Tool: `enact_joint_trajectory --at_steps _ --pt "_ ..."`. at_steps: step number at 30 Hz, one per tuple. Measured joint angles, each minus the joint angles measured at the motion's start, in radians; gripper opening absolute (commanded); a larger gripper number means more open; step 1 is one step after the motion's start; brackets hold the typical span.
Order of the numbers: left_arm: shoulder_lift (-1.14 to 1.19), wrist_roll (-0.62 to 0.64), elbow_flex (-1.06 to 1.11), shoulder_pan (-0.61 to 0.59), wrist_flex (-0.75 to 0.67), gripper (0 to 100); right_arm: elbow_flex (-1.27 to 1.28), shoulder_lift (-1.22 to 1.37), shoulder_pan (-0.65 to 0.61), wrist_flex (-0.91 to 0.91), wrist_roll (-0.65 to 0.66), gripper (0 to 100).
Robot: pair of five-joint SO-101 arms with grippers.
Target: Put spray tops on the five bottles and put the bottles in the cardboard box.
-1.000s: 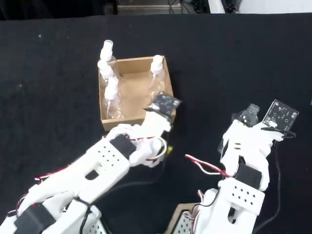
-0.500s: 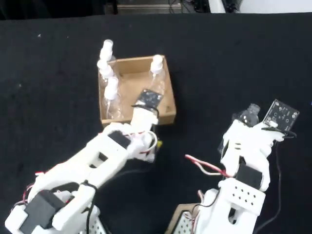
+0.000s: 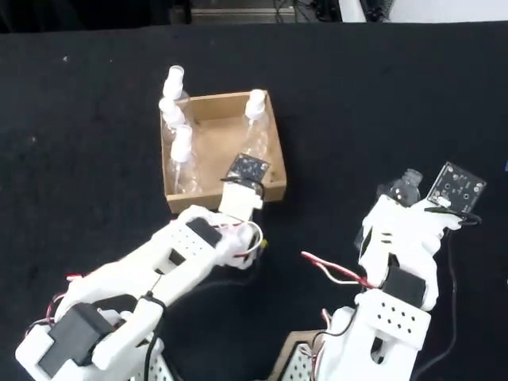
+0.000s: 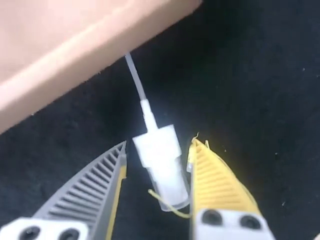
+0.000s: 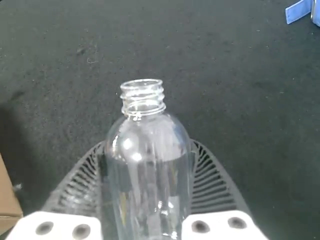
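Note:
A white spray top (image 4: 161,162) with its thin dip tube (image 4: 136,80) lies on the black table beside the cardboard box (image 4: 75,65). My left gripper (image 4: 159,144) is open astride it, the yellow finger touching it and the grey finger a little apart. In the high view this arm ends at the box's front wall (image 3: 238,194). My right gripper (image 5: 149,150) is shut on a clear bottle (image 5: 142,95) with a bare threaded neck, held upright at the right of the table (image 3: 406,184). Several capped bottles (image 3: 182,151) stand in the cardboard box (image 3: 275,151).
The black table (image 3: 381,95) lies open behind and to the right of the box. A blue object (image 5: 300,10) sits far off in the right wrist view. A brown board (image 3: 290,357) shows between the arm bases at the front edge.
The left arm has swung left along the box's front wall, from its right corner toward the middle. The right arm and its bottle have not moved.

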Motion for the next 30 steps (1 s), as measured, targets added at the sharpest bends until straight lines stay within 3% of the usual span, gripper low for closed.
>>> enact_joint_trajectory --at_steps 9,14,17,26,30 --pt "0.000 0.009 0.018 0.018 -0.002 17 0.000 0.000 0.000 0.000 0.000 1.1" --pt "0.000 0.009 0.026 0.021 -0.002 3 0.000 0.000 0.000 0.000 0.000 1.1" --pt "0.000 0.012 0.031 0.020 0.008 5 0.000 0.000 0.000 0.000 0.000 1.1" --pt "-0.006 0.008 0.005 0.018 0.221 5 0.000 0.000 0.000 0.000 0.000 1.1" --pt "-0.018 -0.100 0.005 0.017 0.324 5 0.000 0.000 0.000 0.000 0.000 1.1"
